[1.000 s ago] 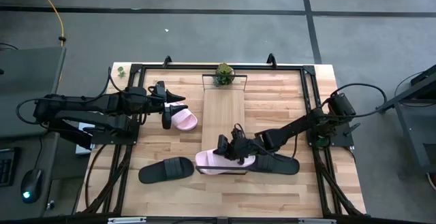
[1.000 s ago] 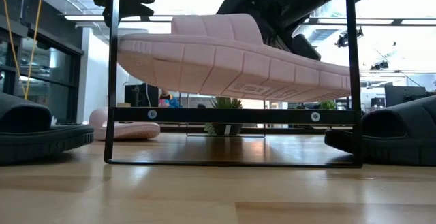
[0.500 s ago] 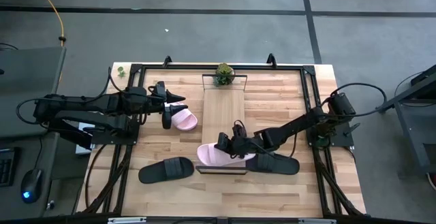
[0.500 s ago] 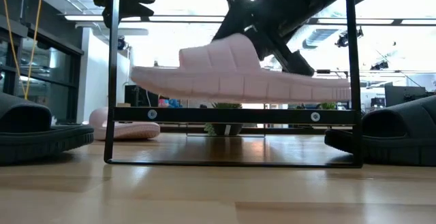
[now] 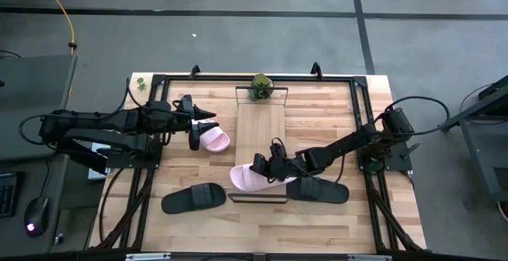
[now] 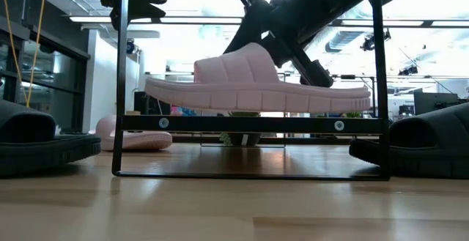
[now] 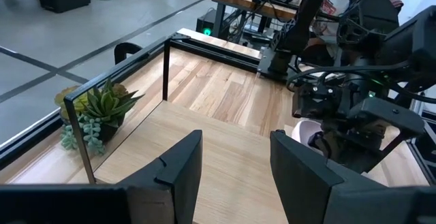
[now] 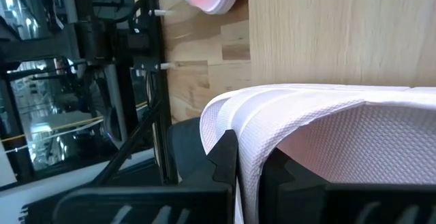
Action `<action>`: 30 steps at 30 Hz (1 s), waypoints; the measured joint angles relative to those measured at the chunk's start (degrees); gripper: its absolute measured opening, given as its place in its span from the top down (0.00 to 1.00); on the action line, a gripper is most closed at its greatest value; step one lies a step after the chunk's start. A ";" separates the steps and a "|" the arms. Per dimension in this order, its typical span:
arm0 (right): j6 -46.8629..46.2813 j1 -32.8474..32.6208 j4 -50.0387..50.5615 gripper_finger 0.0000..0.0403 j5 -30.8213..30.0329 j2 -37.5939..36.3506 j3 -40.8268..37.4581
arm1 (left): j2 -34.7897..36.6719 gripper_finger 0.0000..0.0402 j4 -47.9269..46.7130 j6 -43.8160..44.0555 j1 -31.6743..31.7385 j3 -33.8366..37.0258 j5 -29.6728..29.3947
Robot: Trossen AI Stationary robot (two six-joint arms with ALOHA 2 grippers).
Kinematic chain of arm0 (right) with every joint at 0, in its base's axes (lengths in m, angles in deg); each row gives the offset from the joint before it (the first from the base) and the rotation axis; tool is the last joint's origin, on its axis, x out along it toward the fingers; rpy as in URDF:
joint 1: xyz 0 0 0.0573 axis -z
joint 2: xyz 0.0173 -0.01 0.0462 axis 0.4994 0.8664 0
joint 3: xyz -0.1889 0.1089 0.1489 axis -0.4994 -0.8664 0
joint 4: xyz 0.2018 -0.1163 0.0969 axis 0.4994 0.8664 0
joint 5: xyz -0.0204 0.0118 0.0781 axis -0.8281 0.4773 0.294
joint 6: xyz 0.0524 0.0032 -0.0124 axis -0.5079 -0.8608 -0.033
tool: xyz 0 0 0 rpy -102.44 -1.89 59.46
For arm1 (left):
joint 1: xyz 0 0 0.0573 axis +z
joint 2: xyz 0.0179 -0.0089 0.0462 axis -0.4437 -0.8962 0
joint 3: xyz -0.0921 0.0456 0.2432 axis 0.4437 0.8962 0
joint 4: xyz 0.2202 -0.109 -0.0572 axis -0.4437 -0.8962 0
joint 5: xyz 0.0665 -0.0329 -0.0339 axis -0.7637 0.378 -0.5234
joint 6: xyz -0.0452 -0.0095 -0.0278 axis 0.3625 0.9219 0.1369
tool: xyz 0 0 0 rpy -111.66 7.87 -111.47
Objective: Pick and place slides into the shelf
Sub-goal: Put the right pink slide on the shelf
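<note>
While right claw (image 5: 270, 168) grips pink slide (image 5: 252, 180) over shelf (image 5: 260, 130), left claw (image 5: 194, 126) gapes; two pink, two black slides.

Pink slide (image 5: 252, 179) held level over shelf's (image 5: 262, 130) near end, strap pinched by right gripper (image 5: 272, 170). 2nd pink slide (image 5: 213, 140) flat on table, left of shelf. Black slide (image 5: 194, 197) front-left of shelf; other black slide (image 5: 319, 190) just right of its near end.
</note>
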 joint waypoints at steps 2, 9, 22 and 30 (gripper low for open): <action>-0.22 0.00 -0.20 0.98 1.18 0.00 0.00 | 0.00 0.61 0.00 0.01 0.00 0.00 0.01; -3.22 -0.04 -1.23 0.98 3.73 0.00 0.00 | 0.00 0.61 0.00 0.01 0.02 0.00 0.00; -9.19 -0.15 -1.38 0.98 4.27 0.00 -0.02 | 0.00 0.61 -0.40 0.52 0.02 0.00 1.86; -17.17 -0.17 -0.98 0.98 4.42 0.00 -0.02 | -0.02 0.61 -0.93 1.04 0.00 0.00 2.80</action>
